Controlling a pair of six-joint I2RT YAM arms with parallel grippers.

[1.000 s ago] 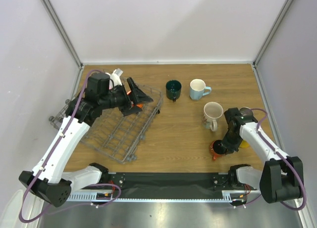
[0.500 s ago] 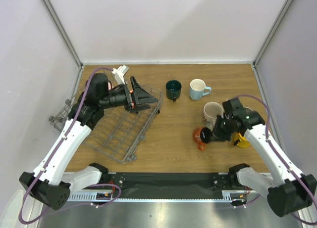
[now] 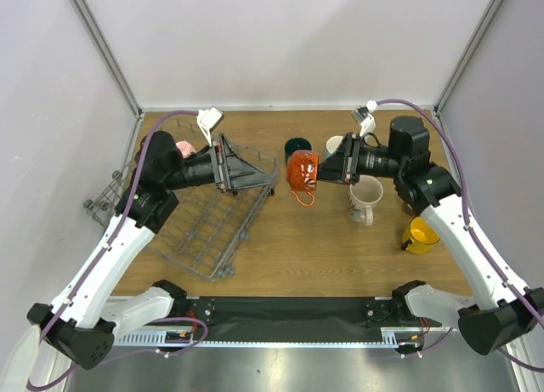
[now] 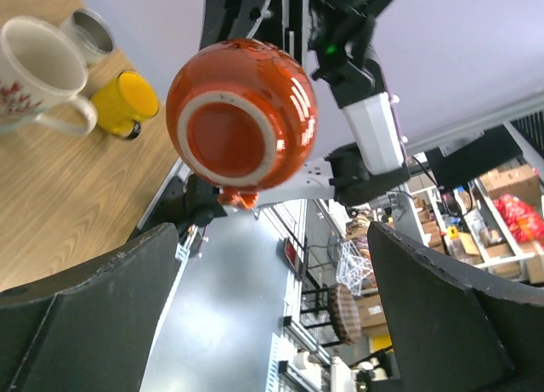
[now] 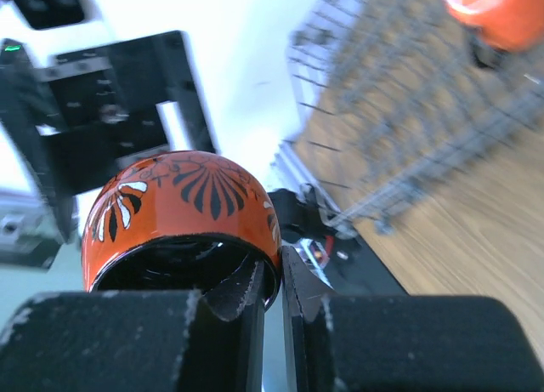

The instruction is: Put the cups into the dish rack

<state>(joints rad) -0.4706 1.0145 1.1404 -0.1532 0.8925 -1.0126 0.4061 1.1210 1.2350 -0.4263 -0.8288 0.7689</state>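
My right gripper (image 3: 323, 170) is shut on the rim of the small red-and-black mug (image 3: 302, 172), one finger inside it, and holds it in the air over the table's middle. The wrist view shows this grip (image 5: 272, 290) on the mug (image 5: 178, 209). My left gripper (image 3: 248, 166) is open and empty above the dish rack (image 3: 204, 226), facing the mug (image 4: 242, 111) from a short gap. A dark green mug (image 3: 297, 144), a light blue mug (image 3: 337, 143), a cream mug (image 3: 365, 196) and a yellow mug (image 3: 420, 235) stand on the table. An orange mug (image 5: 501, 9) sits in the rack (image 5: 408, 111).
A pink mug (image 3: 183, 147) shows behind the left arm at the rack's far end. A small metal cup (image 4: 89, 31) stands by the yellow mug (image 4: 127, 103) and cream mug (image 4: 42, 69). White walls close the table on three sides.
My right gripper has lifted the red-and-black mug from the table's near right and carried it up and left to the middle. My left gripper has turned to face it.
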